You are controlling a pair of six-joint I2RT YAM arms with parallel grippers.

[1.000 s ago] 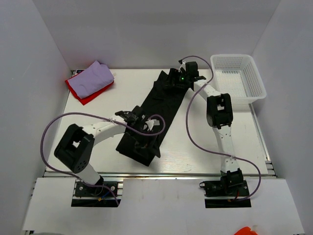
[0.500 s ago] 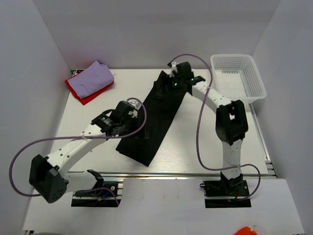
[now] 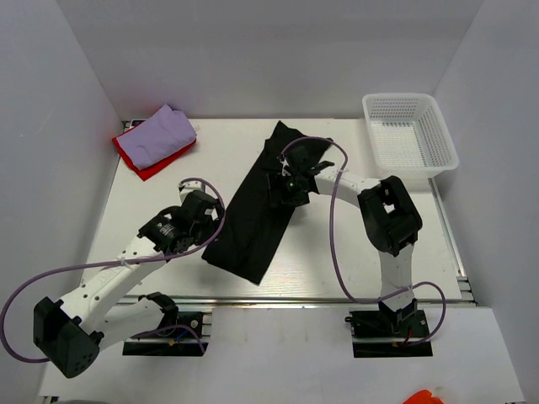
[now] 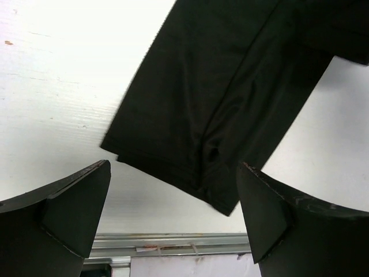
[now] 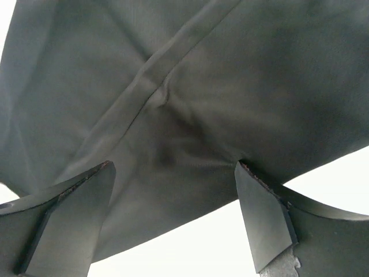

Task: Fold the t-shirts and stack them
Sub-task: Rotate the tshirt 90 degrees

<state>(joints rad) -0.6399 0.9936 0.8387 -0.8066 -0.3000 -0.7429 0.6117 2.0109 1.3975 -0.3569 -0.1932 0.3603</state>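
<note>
- Both pincers gape wide and empty: the left pincer (image 4: 173, 167) by the black shirt's (image 3: 261, 210) near end, the right pincer (image 5: 173, 164) above a seam further up.
- Risk?
- Nipping one layer only. I judge the folded strip, slantwise mid-desk (image 3: 143, 194), would peel open. The left arm (image 3: 109, 269) stretches high, the right arm (image 3: 387, 219) doubles back. The lavender shirt (image 3: 164, 133) lies on the red shirt (image 3: 152, 162), far left.

black t-shirt (image 3: 253, 220): plain black, no print | lavender t-shirt (image 3: 162, 133): pale lavender, plain | red t-shirt (image 3: 152, 166): bright red | mesh basket (image 3: 410, 172): white, gridded | table (image 3: 152, 202): white | my left arm (image 3: 109, 273), my right arm (image 3: 349, 178): white links, black joints | my cables (image 3: 59, 269): purple
</note>
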